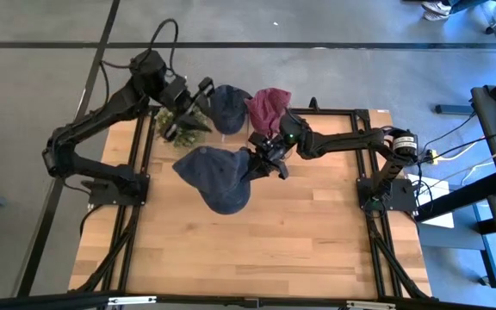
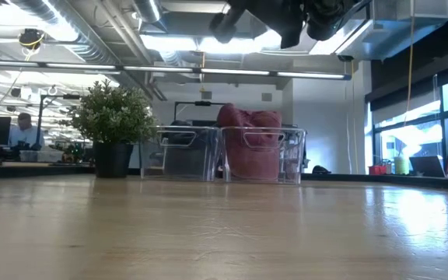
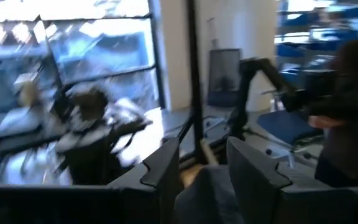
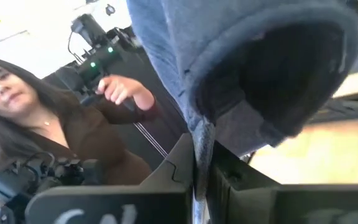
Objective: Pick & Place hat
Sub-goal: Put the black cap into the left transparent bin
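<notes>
A blue hat [image 1: 218, 176] is held up over the middle of the table by my right gripper [image 1: 261, 159], which is shut on it. It takes up the upper middle and right of the right wrist view as the blue hat [image 4: 253, 68]. A maroon hat [image 2: 247, 144] sits in the right clear bin [image 2: 286, 155] at the far edge. A darker blue hat [image 1: 227, 108] lies just right of my left gripper [image 1: 198, 93], which is raised near the far edge and open. Bluish cloth [image 3: 205, 193] shows between its fingers; whether they touch it, I cannot tell. My right gripper pinches the blue hat's rim edge [image 4: 201, 134] between its two fingers, as a gathered fold of cloth. It comes at the hat from the table's right side. The hat is lifted clear of the table, its open crown spreading away from the fingers toward the table's left.
A potted plant [image 2: 113, 124] stands at the far left, next to the left clear bin [image 2: 179, 152]. The wooden tabletop [image 1: 257, 241] lies bare toward the near edge. A person [image 4: 61, 130] beyond the table holds a dark device.
</notes>
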Robot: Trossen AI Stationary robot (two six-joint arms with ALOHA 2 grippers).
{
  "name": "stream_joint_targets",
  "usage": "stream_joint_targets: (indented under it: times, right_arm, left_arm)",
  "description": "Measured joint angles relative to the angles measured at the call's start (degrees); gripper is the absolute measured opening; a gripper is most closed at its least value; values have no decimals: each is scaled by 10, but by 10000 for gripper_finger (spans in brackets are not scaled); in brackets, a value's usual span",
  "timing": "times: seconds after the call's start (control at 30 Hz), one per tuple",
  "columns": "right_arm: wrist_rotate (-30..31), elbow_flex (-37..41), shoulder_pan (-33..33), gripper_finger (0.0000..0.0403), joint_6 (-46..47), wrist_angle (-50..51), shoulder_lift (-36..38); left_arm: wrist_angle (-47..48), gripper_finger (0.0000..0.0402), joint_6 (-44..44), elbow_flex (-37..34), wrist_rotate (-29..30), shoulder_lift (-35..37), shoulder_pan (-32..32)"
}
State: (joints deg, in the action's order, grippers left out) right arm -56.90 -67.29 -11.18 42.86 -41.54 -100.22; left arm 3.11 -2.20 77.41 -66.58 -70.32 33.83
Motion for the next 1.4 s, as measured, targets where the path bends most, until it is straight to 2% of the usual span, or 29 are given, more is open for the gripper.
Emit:
stream_joint_targets:
  times: [0.17, 0.37, 0.53, 0.6, 0.77, 0.87, 0.93, 1.13, 1.4]
  right_arm:
    - [2, 0, 0, 16, -36, 55, 0]
    - [0, 0, 0, 16, -74, 121, 0]
    - [-1, 0, -4, 16, -110, 162, 0]
    - [-1, 0, -8, 16, -119, 171, 0]
    - [-1, 0, -18, 16, -125, 173, 0]
    - [-1, 0, -21, 16, -133, 173, 0]
    - [-2, 0, -24, 16, -134, 174, 0]
    - [-2, 0, -25, 16, -135, 174, 0]
    - [-6, 0, -25, 16, -136, 174, 0]
  left_arm:
    - [144, 128, -13, 0, 31, 0, 48]
    - [362, 131, -70, 0, 110, -1, 47]
    - [419, 132, -62, 3, 171, 2, 28]
    - [445, 132, -40, 18, 201, 3, 24]
    - [555, 132, -64, 61, 273, 3, -7]
    - [574, 132, -57, 69, 340, 4, -44]
    - [575, 132, -42, 69, 363, 2, -66]
    - [569, 132, -31, 69, 378, 3, -95]
    - [548, 132, -36, 69, 386, 5, -65]
